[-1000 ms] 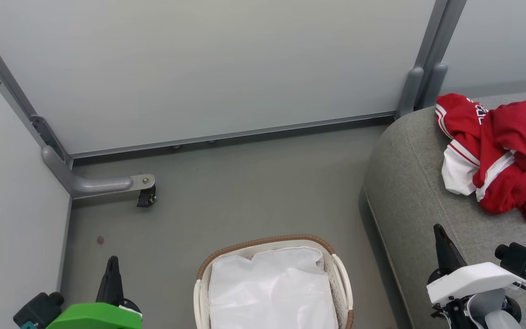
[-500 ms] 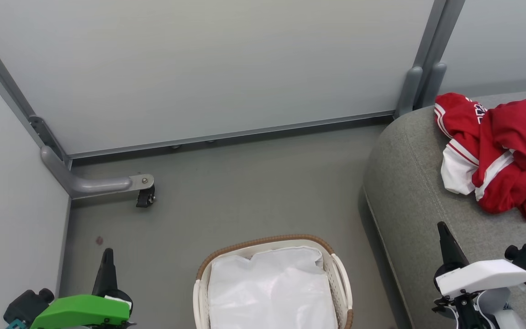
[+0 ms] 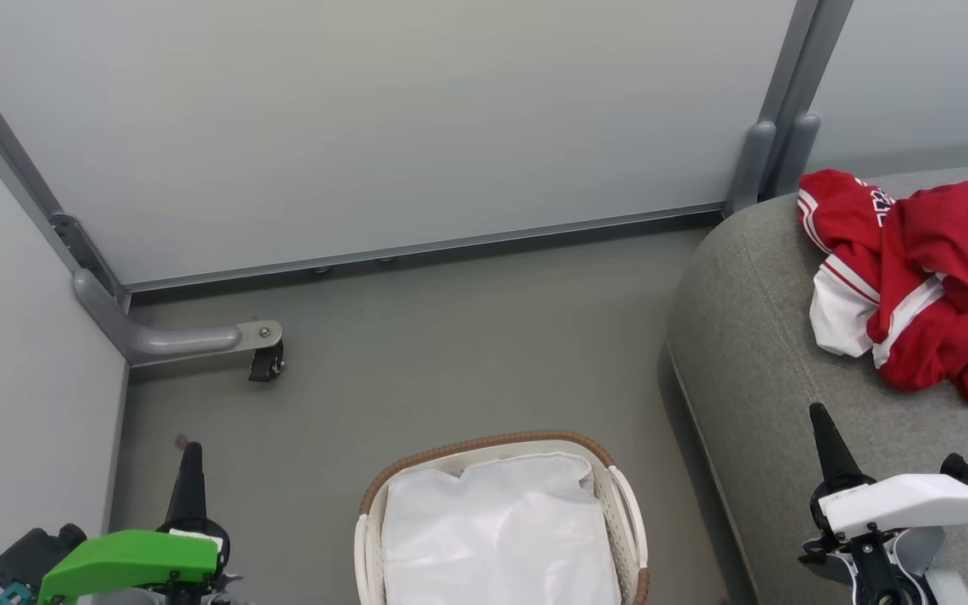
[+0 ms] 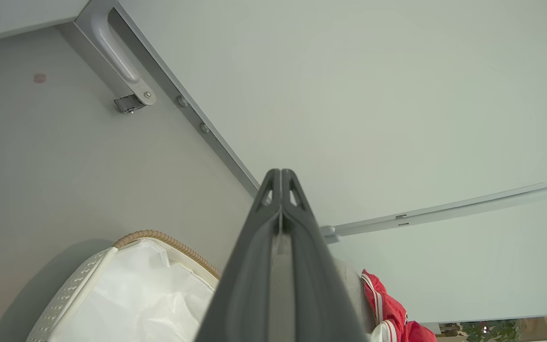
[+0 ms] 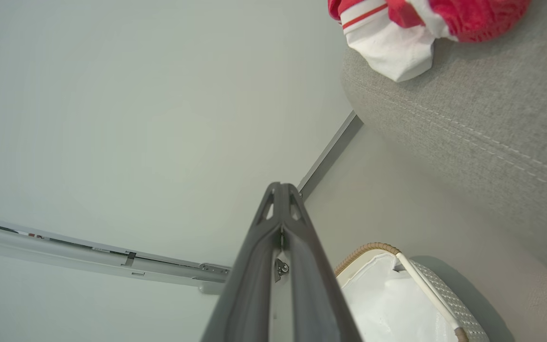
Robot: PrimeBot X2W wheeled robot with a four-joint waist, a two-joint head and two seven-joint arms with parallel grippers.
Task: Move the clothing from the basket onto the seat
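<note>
The red clothing (image 3: 929,286) lies crumpled on the grey seat (image 3: 753,353) at the right, white sleeve and stripes showing; its edge also appears in the right wrist view (image 5: 397,28) and left wrist view (image 4: 387,313). The white basket (image 3: 627,512) with brown rim stands on the floor at bottom centre, holding only a white liner sheet (image 3: 501,538). My left gripper (image 3: 190,466) is shut and empty at the lower left, left of the basket. My right gripper (image 3: 822,433) is shut and empty over the seat's front, below the clothing. Both wrist views show fingers pressed together (image 4: 280,190) (image 5: 280,204).
Pale partition walls close the back and left. A grey metal foot with a black caster (image 3: 265,363) juts onto the floor at the left. A grey post (image 3: 774,160) stands behind the seat's corner. Smooth grey floor (image 3: 450,336) lies between basket and wall.
Both grippers have edged slightly up the picture, the left drifting left, the right drifting right. Clothing, basket and seat stay put.
</note>
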